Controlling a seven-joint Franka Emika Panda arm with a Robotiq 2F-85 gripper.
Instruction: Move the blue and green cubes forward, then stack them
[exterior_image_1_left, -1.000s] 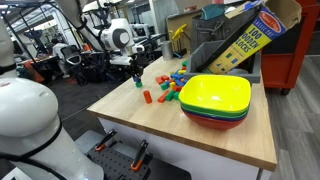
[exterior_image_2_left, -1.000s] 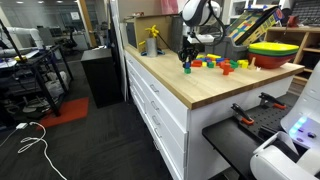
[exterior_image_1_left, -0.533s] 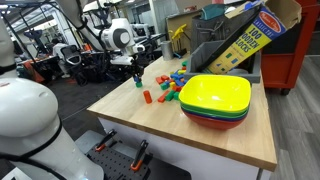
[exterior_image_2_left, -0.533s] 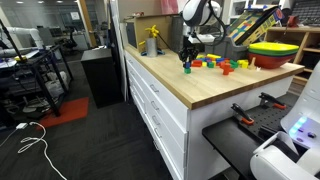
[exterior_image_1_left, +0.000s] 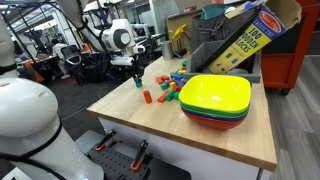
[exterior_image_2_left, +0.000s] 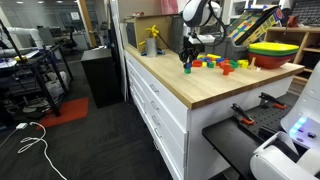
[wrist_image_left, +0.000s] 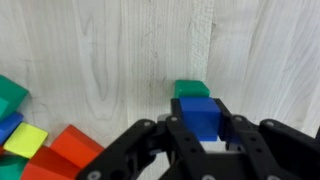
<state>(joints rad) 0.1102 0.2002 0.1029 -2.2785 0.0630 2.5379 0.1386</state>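
Many colored blocks share the wooden tabletop (wrist_image_left: 90, 50). The gripper (wrist_image_left: 200, 128) pinches the blue cube (wrist_image_left: 200, 114) by its opposite flat sides, with the green cube (wrist_image_left: 190, 89) just beyond and partly hidden. Both look light, rigid and smooth-painted, and would likely slip unless squeezed squarely on flat faces. On the yellow box (exterior_image_1_left: 240, 45), "100" and "BLOCKS" are legible; the smaller print is not.

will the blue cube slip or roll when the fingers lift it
Probably rigid: the blue cube shows crisp square edges between the fingers. Flat faces suggest it won't roll. Its smooth-looking sides might slip if gripped loosely.
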